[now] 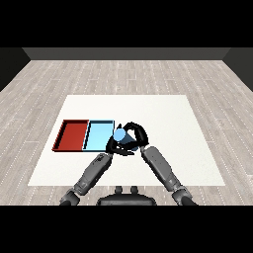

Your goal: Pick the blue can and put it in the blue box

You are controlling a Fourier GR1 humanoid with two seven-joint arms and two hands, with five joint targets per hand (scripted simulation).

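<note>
right hand (134, 134) curled round blue can (120, 135) — tilted, top facing leftward

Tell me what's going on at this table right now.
A robot is moving a blue can. Its right hand is curled round the can and holds it at the right edge of the light blue tray, not yet set down inside. A red tray lies just left of the blue one. The left hand sits close beneath the can; whether it touches it isn't clear.
</note>
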